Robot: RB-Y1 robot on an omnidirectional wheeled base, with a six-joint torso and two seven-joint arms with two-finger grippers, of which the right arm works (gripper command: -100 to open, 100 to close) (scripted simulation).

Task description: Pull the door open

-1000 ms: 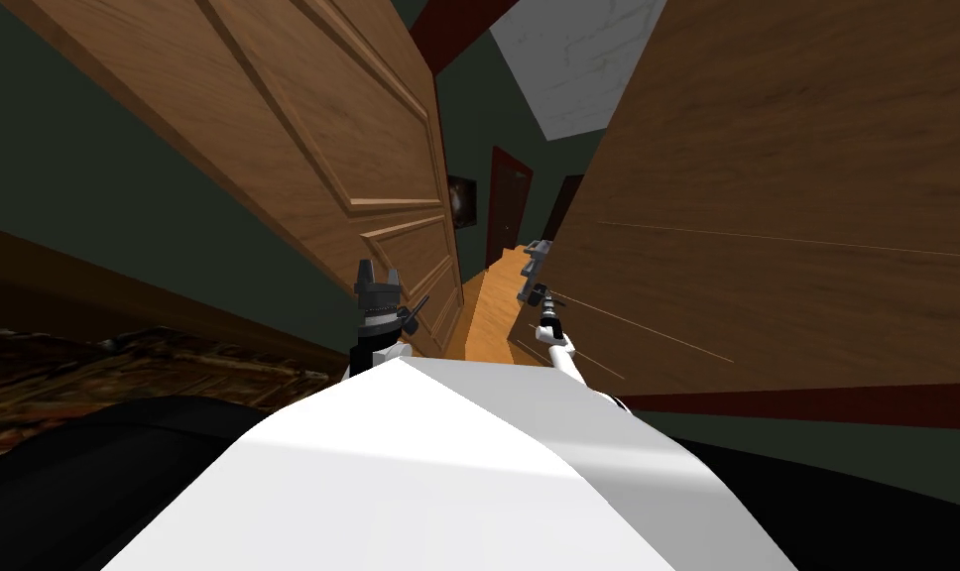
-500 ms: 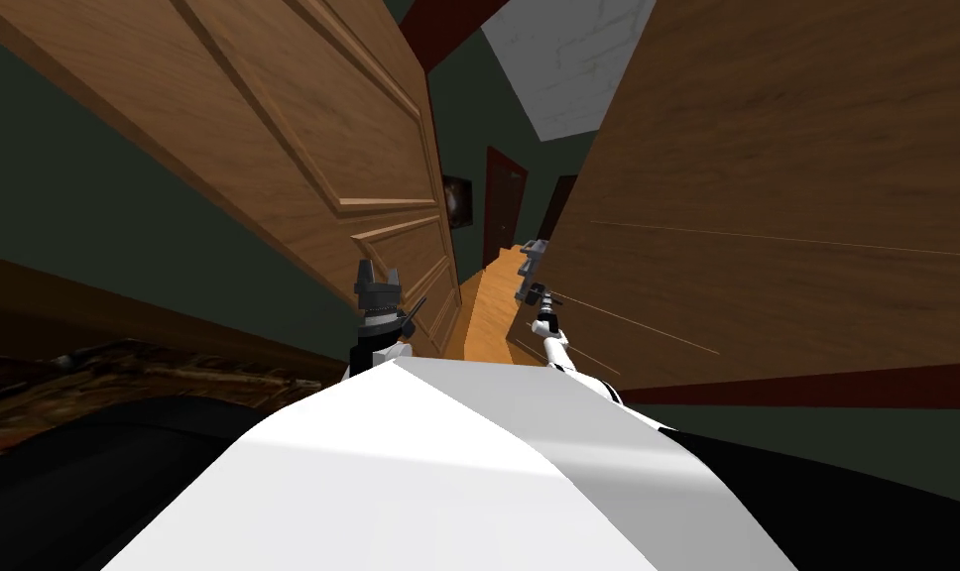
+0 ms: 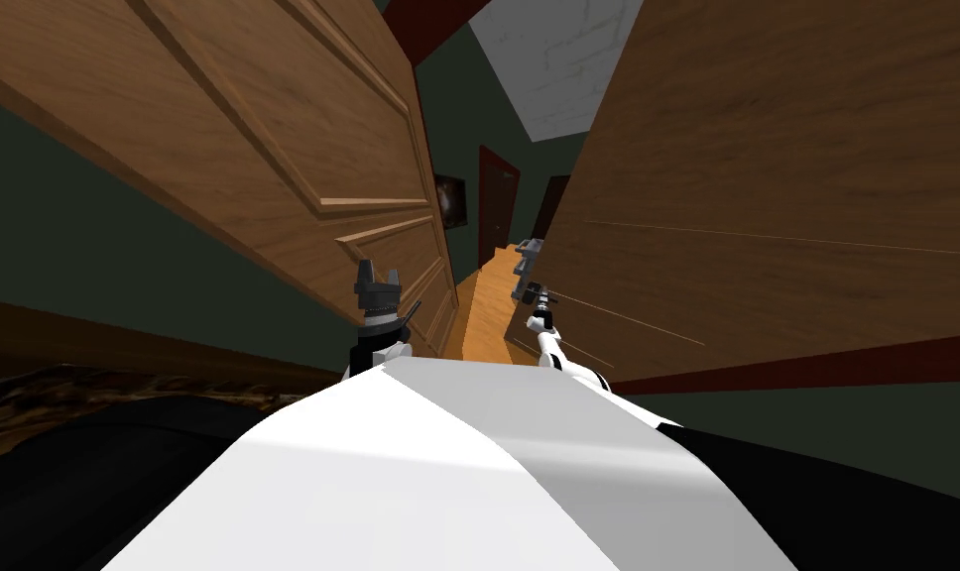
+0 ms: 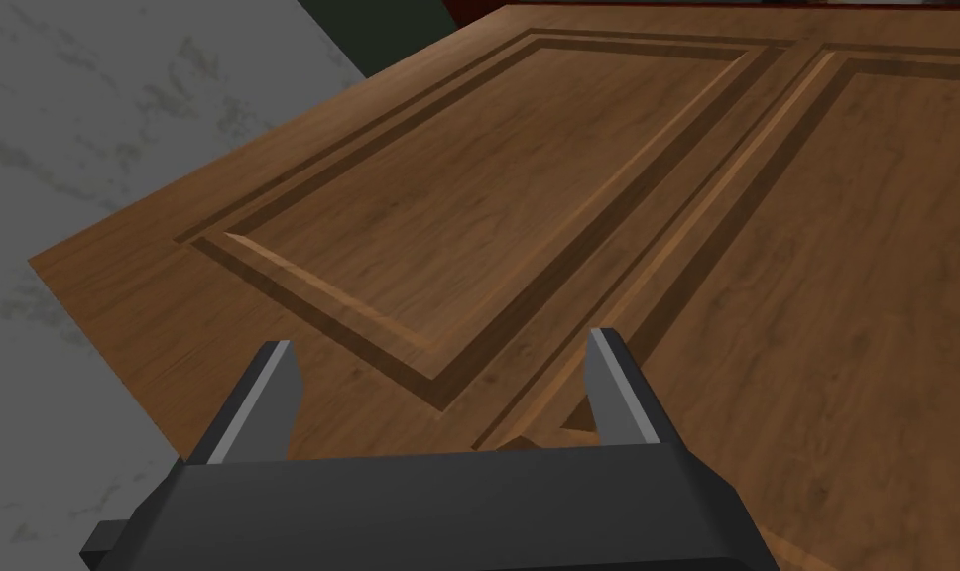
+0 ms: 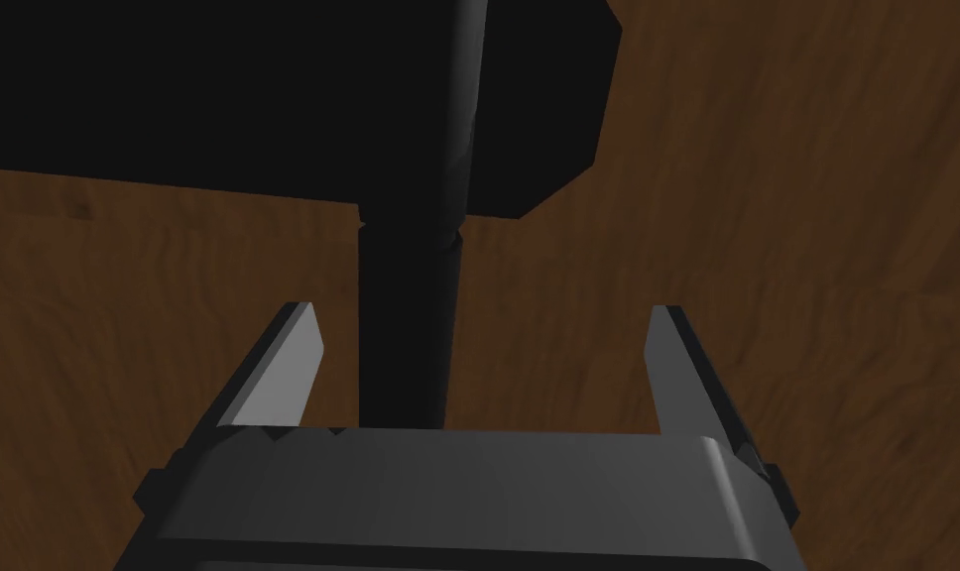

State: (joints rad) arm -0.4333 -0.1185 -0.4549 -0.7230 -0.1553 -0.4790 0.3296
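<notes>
Right wrist view: my right claw [image 5: 485, 319] open astride the dark door handle [image 5: 409, 327]; left claw [image 4: 438, 349] open, facing panelled door [image 4: 488, 208].

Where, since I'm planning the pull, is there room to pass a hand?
Free: the orange floor strip between the panelled brown wooden door and the plain brown wooden door. Crowded: the dark door handle stands between the open fingers of the right tool.

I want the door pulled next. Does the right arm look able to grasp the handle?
Probably yes: the right gripper is open, and the dark handle stands between its fingers, with nothing in the way.
</notes>
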